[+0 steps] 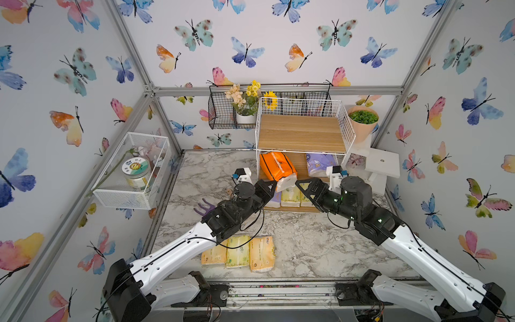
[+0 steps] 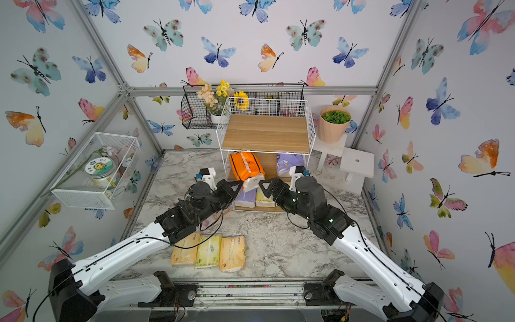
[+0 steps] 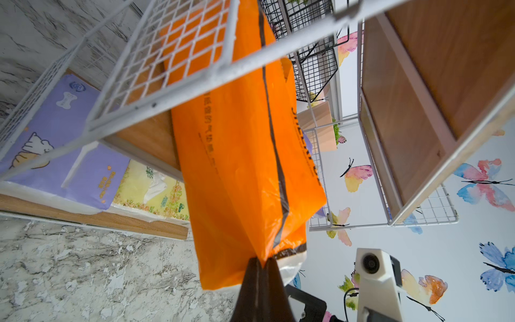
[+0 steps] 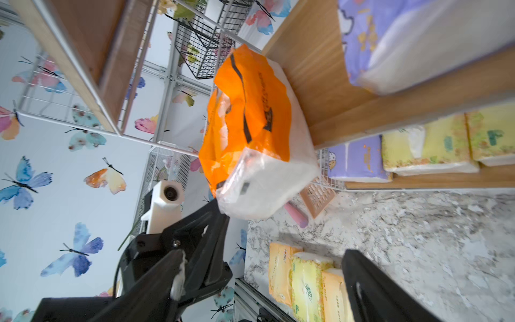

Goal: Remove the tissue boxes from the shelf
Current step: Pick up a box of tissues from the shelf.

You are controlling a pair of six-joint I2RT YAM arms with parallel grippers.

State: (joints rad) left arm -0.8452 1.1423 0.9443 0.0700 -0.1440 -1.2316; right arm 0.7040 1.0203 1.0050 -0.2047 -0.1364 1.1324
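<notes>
Pinches the front corner of the bright orange tissue pack (image 1: 269, 170) with the left gripper (image 3: 260, 267), jaws shut tight on the plastic wrap. Holds the right gripper (image 1: 299, 185) spread wide just beside the pack's clear white end, gripping nothing.

Has the orange pack tilted on the middle tier of the shelf (image 1: 302, 132), its front end jutting past the board edge. Shows 1 lilac pack (image 1: 320, 163) on the same tier. Shows a second lilac pack (image 2: 245, 198) and 2 yellow-green packs (image 4: 446, 150) side by side on the bottom tier.

Shows 3 more packs in a row on the marble table (image 1: 320, 245), near its front edge: a peach pack (image 1: 213, 255), a yellow-green pack (image 1: 237, 251) and a second peach pack (image 1: 262, 253).

Carries black characters along the orange wrap, too blurred to read. Bears a bone logo, a white cartoon animal and gold characters on the lilac wrap, also illegible.
</notes>
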